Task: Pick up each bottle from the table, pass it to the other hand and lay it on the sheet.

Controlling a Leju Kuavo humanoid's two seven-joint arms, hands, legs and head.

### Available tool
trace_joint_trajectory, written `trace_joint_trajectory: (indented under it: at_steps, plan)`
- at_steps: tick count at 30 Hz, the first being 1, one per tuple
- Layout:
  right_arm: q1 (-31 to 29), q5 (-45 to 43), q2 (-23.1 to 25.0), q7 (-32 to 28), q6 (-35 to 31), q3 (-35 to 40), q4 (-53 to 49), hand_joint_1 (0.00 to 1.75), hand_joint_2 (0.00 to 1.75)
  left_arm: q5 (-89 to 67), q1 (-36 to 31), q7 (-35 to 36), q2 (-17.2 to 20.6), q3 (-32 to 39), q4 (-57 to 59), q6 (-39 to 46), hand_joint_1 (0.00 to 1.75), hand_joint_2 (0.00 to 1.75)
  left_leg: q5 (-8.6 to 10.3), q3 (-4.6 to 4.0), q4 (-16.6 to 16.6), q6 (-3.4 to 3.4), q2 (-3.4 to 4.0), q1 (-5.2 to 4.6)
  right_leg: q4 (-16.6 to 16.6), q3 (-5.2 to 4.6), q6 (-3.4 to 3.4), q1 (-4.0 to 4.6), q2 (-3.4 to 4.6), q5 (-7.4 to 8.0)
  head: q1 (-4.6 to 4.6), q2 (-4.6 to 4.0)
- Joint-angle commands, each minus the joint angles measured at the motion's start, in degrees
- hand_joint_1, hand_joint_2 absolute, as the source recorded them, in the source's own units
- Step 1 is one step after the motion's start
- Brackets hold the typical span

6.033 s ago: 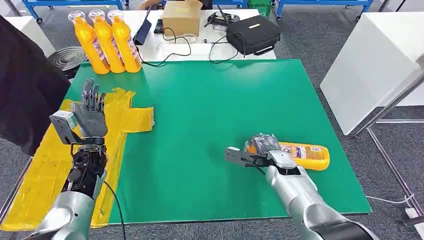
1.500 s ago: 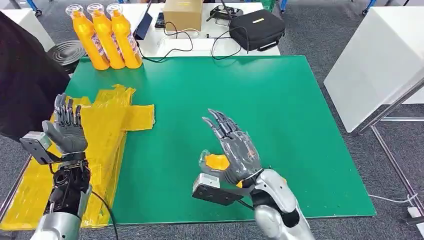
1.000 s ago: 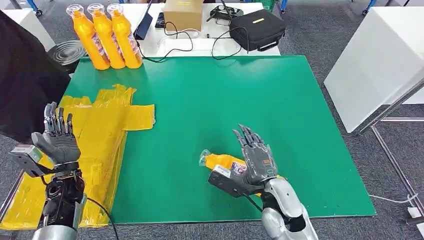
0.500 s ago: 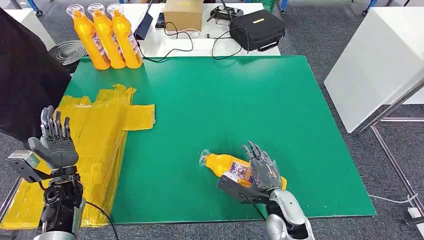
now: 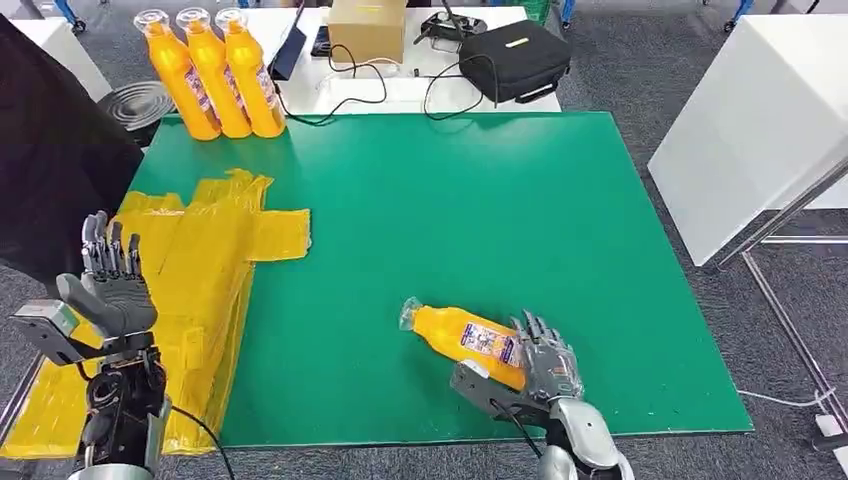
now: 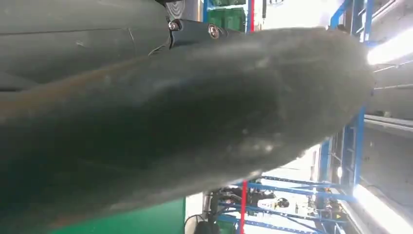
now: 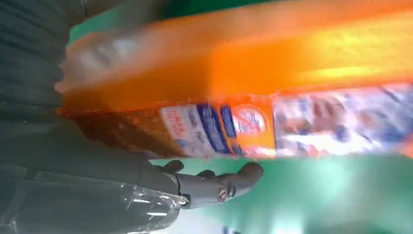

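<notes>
Green table [image 5: 560,200]: bottle [image 5: 470,338] lies flat near front edge, right hand [image 5: 550,368] at its base, grip unclear. Left hand [image 5: 108,290] raised, fingers apart, holding nothing, over yellow sheet [image 5: 215,240].

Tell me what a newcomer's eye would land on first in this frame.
Probably the orange bottle lying on its side near the front of the green table, with the right hand at its base. Next, the crumpled yellow sheet along the table's left side, where the left hand is raised with fingers spread, and three upright orange bottles at the far left corner.

High head view, close wrist views
</notes>
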Motion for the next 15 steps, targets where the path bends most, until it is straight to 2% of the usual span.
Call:
trace_joint_trajectory:
  at_steps: [1,2,8,9,12,14,15]
  plan:
    - [0.19,1.31,0.08,2.07,1.44,-4.69,8.76,0.00,1.75,-0.27,-2.13,0.37,-1.27,0.55,2.38,-0.08,0.00,0.00,-0.03,0.39,-0.09,0.14,-0.27,-0.04,-0.07,0.46,-0.11,-0.01,-0.21,-0.10,0.00,0.00]
    - [0.17,2.96,0.10,3.74,2.29,-5.08,9.83,0.00,1.75,-0.54,-2.64,0.47,-1.49,0.21,2.84,-0.24,0.00,0.00,-0.04,0.40,-0.09,0.12,-0.26,-0.03,-0.07,0.48,-0.12,-0.01,-0.20,-0.12,-0.02,0.00]
    - [0.25,3.05,0.05,3.69,2.24,-5.70,11.29,0.00,1.75,-0.71,-3.35,0.52,-1.80,-0.08,3.38,-0.15,0.00,0.00,-0.06,0.45,-0.10,0.15,-0.30,-0.05,-0.06,0.53,-0.14,-0.02,-0.23,-0.14,-0.02,0.00]
    - [-0.31,4.27,0.19,3.30,1.34,-9.16,21.00,1.75,1.75,-1.72,-7.34,0.51,-1.80,-2.14,7.70,1.06,0.00,0.00,-0.03,0.43,-0.09,0.11,-0.23,-0.02,-0.07,0.48,-0.12,0.00,-0.18,-0.09,-0.02,0.00]
    - [0.52,4.18,0.85,2.48,1.15,-9.84,19.77,1.75,1.75,-1.73,-7.98,0.24,-1.70,-2.13,8.61,1.43,0.00,0.00,-0.03,0.85,-0.13,0.18,-0.60,0.01,-0.13,0.76,-0.26,0.04,-0.54,-0.24,-0.04,0.00]
    - [0.47,3.68,1.14,0.83,1.81,-10.34,19.45,1.75,1.75,-1.81,-8.00,-0.09,-1.72,-2.19,8.91,1.61,0.00,0.00,-0.67,1.93,-0.25,0.29,-0.36,0.01,-0.28,1.37,-0.33,0.04,-0.39,-0.65,-0.02,0.00]
    - [0.47,3.68,1.14,0.83,1.81,-10.34,19.45,1.75,1.75,-1.81,-8.00,-0.09,-1.72,-2.19,8.91,1.61,0.00,0.00,-0.71,2.15,-0.23,0.36,-0.20,0.05,-0.37,1.56,-0.30,0.08,-0.36,-0.64,-0.02,0.00]
